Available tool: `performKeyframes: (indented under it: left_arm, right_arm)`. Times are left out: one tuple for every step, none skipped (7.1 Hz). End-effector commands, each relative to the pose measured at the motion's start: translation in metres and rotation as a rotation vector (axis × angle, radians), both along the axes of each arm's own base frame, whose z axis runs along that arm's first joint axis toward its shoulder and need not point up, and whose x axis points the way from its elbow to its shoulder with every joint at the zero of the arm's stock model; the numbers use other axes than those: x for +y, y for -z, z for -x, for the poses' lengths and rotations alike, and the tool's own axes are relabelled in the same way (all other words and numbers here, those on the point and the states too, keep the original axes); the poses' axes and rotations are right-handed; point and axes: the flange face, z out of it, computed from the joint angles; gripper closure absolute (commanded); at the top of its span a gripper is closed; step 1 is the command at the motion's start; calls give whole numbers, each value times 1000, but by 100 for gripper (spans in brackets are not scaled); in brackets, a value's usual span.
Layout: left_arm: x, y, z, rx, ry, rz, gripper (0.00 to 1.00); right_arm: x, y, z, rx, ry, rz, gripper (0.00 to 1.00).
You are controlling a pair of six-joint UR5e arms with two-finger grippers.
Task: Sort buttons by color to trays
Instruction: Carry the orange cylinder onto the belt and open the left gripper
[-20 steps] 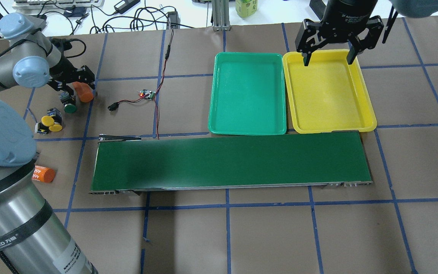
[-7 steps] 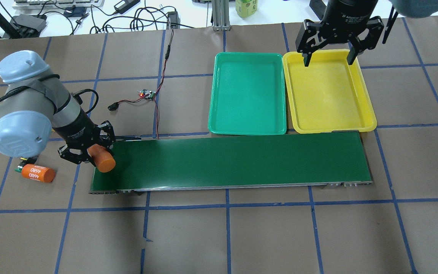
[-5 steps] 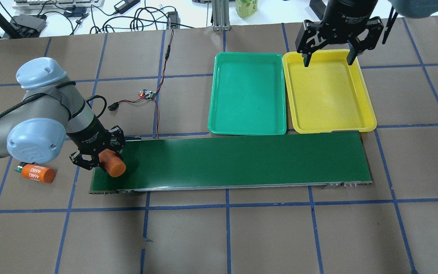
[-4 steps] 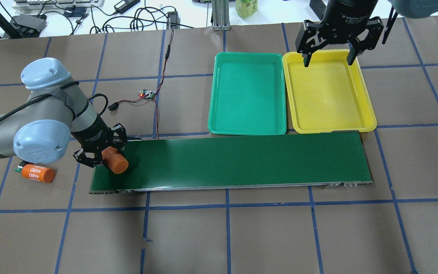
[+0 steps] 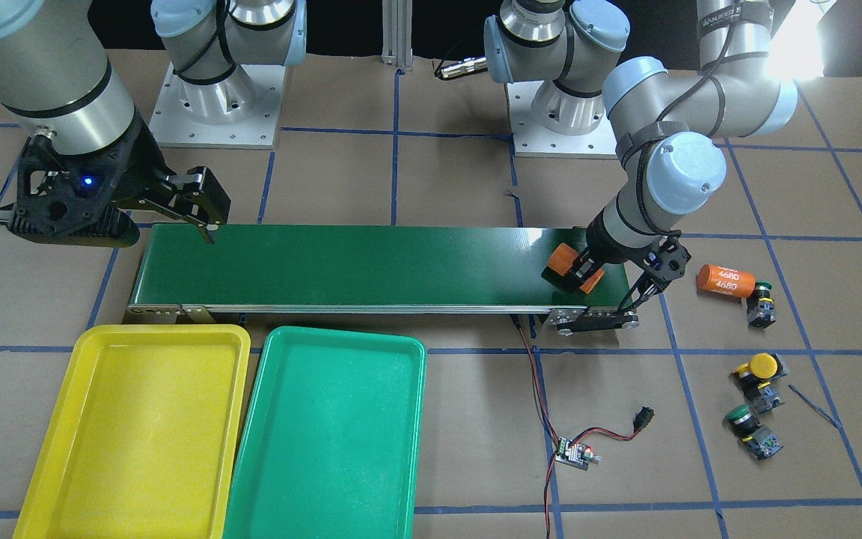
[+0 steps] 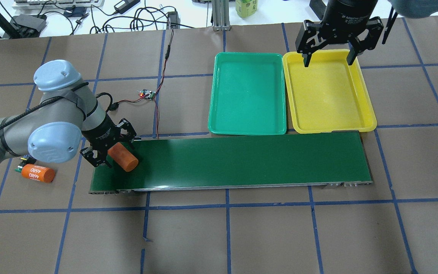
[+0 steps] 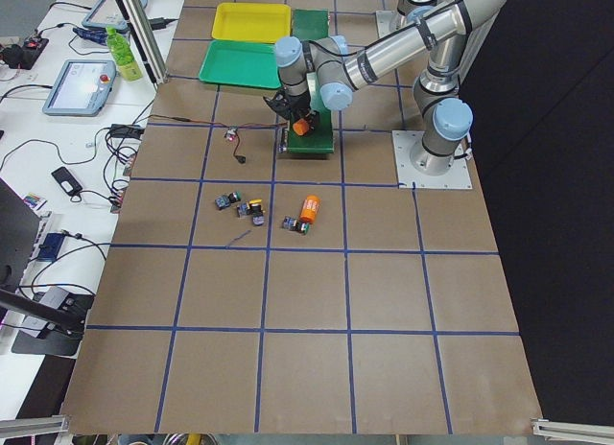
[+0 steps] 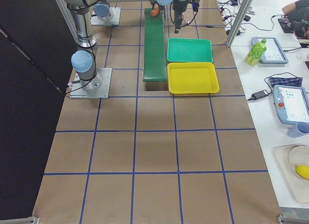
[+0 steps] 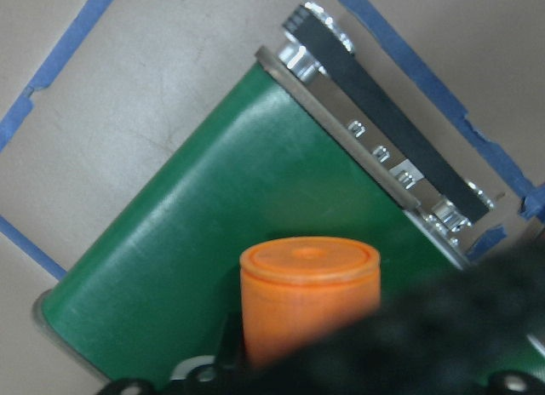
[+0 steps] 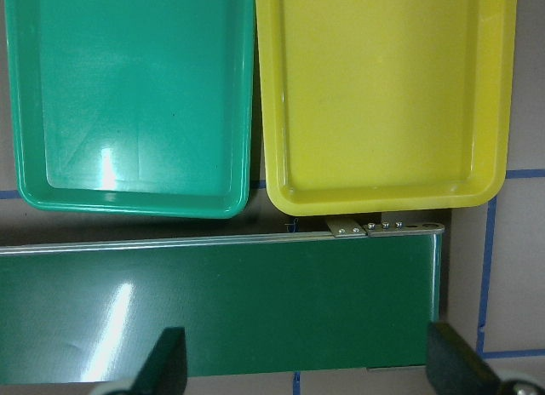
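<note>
No buttons (image 5: 763, 365) sorted, green tray (image 6: 247, 95) and yellow tray (image 6: 329, 102) empty; orange cylinder (image 6: 123, 156) is being released by left gripper (image 6: 109, 150), right gripper (image 6: 328, 61) spread, empty

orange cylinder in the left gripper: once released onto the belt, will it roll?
Probably. The orange cylinder is smooth and round, and the left gripper is letting it go on the conveyor belt, so it could roll. It seems rigid: its rim looks undistorted in the wrist view. Weight cannot be judged.

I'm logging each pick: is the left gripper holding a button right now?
No, the left gripper is letting go of an orange cylinder on the conveyor belt end.
</note>
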Motion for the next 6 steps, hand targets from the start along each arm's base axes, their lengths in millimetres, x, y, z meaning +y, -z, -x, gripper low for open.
performKeyframes:
  left_arm:
    - [1, -22, 6, -6, 21, 22, 0]
    - [-3, -31, -7, -5, 74, 38, 0]
    - [-6, -34, -30, -23, 200, 41, 0]
    - [-17, -41, -78, -39, 229, 58, 0]
    - [-41, -56, -138, -23, 318, 92, 0]
    - [-76, -60, -157, -22, 415, 118, 0]
  right_arm:
    - [0, 0, 1, -1, 3, 0, 0]
    - [0, 0, 1, -1, 1, -2, 0]
    - [0, 0, 0, -1, 0, -2, 0]
    - [0, 0, 1, 1, 1, -2, 0]
    - [0, 0, 1, -1, 3, 0, 0]
    - [0, 0, 1, 1, 3, 0, 0]
